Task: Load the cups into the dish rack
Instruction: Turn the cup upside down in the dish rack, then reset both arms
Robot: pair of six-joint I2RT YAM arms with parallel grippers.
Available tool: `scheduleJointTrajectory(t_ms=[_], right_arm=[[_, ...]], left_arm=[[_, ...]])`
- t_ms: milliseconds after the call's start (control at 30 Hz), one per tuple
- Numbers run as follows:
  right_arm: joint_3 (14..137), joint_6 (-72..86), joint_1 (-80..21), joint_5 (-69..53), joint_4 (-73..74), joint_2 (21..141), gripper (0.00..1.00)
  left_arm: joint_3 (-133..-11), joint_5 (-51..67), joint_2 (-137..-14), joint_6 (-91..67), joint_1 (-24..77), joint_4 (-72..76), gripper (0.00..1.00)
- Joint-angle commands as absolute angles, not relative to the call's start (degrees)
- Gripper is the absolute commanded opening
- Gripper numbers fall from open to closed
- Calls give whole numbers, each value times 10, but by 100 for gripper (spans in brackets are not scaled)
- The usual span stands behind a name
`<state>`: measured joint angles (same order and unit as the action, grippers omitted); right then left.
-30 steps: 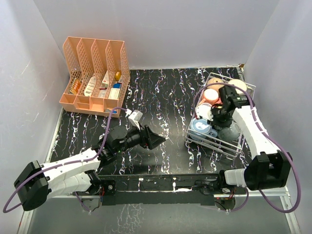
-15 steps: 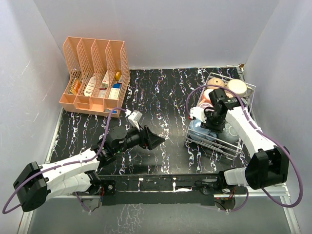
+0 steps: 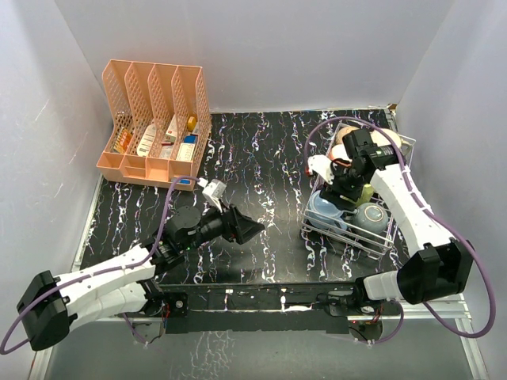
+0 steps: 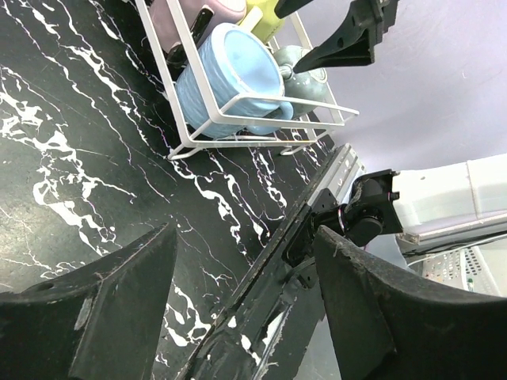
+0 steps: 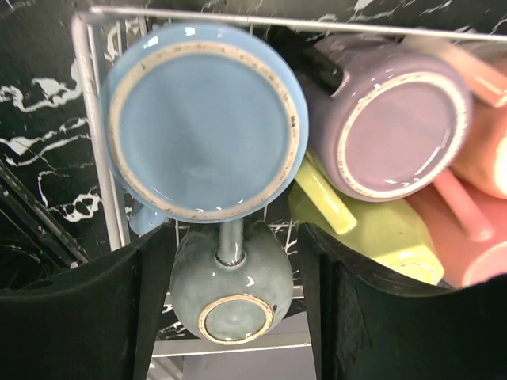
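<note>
A black table (image 3: 261, 158) veined with white fills the overhead view, walled in pale grey. At its far left corner stands a peach slotted organizer (image 3: 154, 119) holding small packets. At the right side sits the dish rack (image 3: 348, 233), a white wire basket with low sides, and the cups are packed inside it.

In the rack's near end a light blue mug (image 3: 325, 210) lies bottom-up, with a grey mug (image 3: 371, 215) just beside it. The right wrist camera also shows a mauve mug (image 5: 396, 127), a yellow-green mug (image 5: 380, 237) and a pink mug (image 5: 475, 158) crowded close together, most of them upside down.

The right gripper (image 3: 346, 190) hangs over the rack – its jaws are spread wide to either side of the grey mug and clamp nothing; whether a finger brushes the mug cannot be told.

The left gripper (image 3: 252, 229) hovers high over bare table near the middle, well apart from the rack, pointing toward it – jaws wide apart, with nothing between them.
</note>
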<state>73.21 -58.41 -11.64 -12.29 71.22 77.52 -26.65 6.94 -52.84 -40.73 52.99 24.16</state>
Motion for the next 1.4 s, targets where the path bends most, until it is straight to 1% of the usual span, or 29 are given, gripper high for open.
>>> scheduleJointTrajectory(t_ms=[0, 67, 167, 300, 333, 400, 500, 533, 633, 700, 833, 867, 900, 967, 1067, 1133, 1367], right_arm=[[781, -548, -120, -182, 717, 746, 65], [787, -530, -120, -209, 708, 737, 66], [798, -499, -119, -279, 683, 724, 70], [823, -487, -114, -397, 672, 736, 73], [828, -477, -114, -426, 655, 734, 75], [826, -428, -114, -465, 578, 721, 83], [804, -321, -115, -493, 431, 690, 100], [800, -291, -115, -498, 389, 687, 99], [856, -226, -115, -491, 354, 718, 99], [903, -178, -115, -456, 340, 734, 99], [990, -87, -115, -338, 299, 731, 99], [1025, -81, -115, -316, 327, 738, 99], [1066, -83, -115, -312, 350, 750, 99], [1108, -82, -114, -316, 365, 749, 99], [1160, -93, -113, -331, 393, 752, 99], [1173, -90, -114, -327, 397, 753, 99], [1186, 3, -114, -281, 393, 744, 99]], left_arm=[[-270, 55, -496, -389, 532, 221, 69], [-273, 53, -488, -379, 531, 215, 70], [-292, 46, -481, -357, 530, 199, 76], [-356, 30, -489, -314, 515, 138, 89], [-377, 30, -495, -306, 504, 120, 92], [-427, 55, -510, -296, 456, 85, 97], [-498, 167, -548, -312, 344, 51, 97], [-520, 198, -562, -322, 307, 45, 97], [-598, 251, -604, -341, 224, 6, 97], [-672, 259, -627, -336, 198, -44, 97], [-808, 241, -662, -307, 181, -125, 97], [-844, 239, -671, -303, 181, -144, 97], [-878, 239, -680, -301, 181, -159, 97], [-929, 244, -692, -305, 181, -179, 97], [-973, 247, -694, -326, 181, -179, 97], [-991, 252, -694, -337, 181, -175, 97], [-1008, 257, -679, -331, 181, -194, 97]])
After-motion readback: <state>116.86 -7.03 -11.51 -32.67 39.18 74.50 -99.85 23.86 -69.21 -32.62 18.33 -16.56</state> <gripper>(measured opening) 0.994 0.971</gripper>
